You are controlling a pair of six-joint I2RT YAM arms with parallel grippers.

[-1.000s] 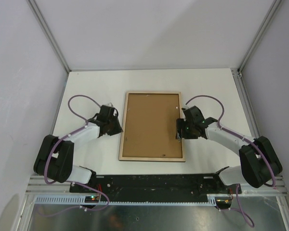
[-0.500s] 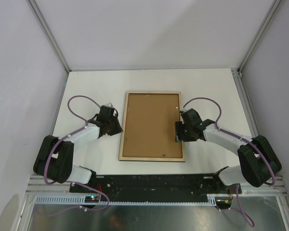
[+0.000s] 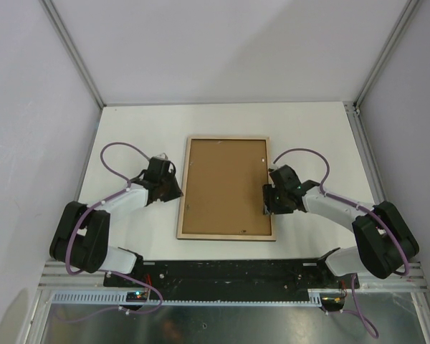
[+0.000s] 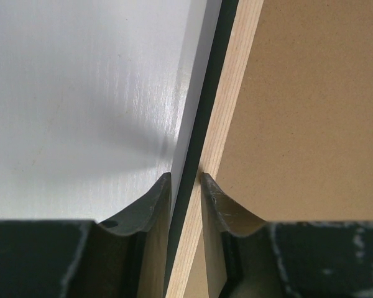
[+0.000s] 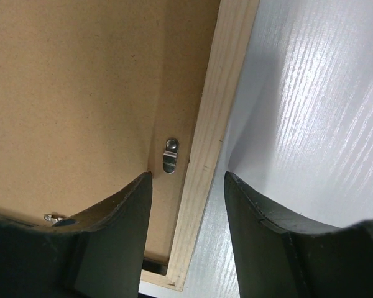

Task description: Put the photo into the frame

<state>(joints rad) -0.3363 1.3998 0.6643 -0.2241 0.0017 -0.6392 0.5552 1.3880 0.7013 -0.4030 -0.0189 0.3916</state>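
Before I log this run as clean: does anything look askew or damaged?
Nothing stands out. The frame lies face down on the table, backing board seated inside, no damage visible.

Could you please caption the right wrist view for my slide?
Open right gripper straddling the pale wooden frame rail, beside a small metal clip.

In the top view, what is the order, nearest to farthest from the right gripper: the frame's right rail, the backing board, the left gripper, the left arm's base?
1. frame's right rail, at the right gripper.
2. backing board, inside the frame, to the left.
3. left gripper, at the frame's left rail.
4. left arm's base, at the near left.
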